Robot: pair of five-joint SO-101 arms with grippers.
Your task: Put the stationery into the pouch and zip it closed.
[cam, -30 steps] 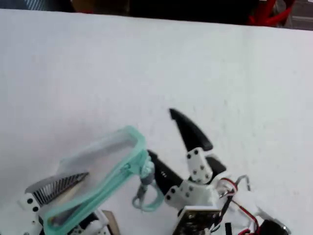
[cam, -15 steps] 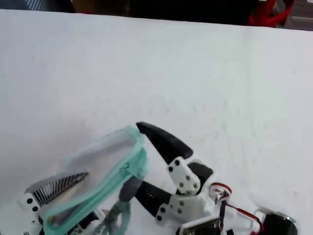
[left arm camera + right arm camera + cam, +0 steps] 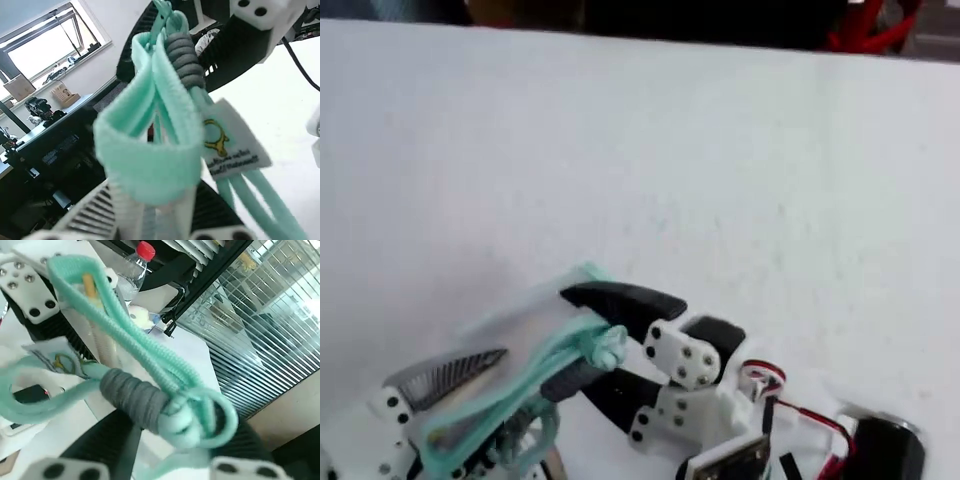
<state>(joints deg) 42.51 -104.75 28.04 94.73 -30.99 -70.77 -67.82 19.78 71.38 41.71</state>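
Held above the white tabletop (image 3: pixel 740 150) is the pouch (image 3: pixel 520 320), clear with mint trim, at its near edge between my two arms. My left jaws (image 3: pixel 150 220) are pressed together on the pouch's mint end, bracing it. My right jaws (image 3: pixel 556 342) sit around the zip cord (image 3: pixel 605 345), though I cannot tell whether they truly pinch it. To close it well, I judge I should take the cord near its grey wrap (image 3: pixel 132 397), pull straight along the zip line, and keep the left hold firm so the small label (image 3: pixel 232 137) stays clear
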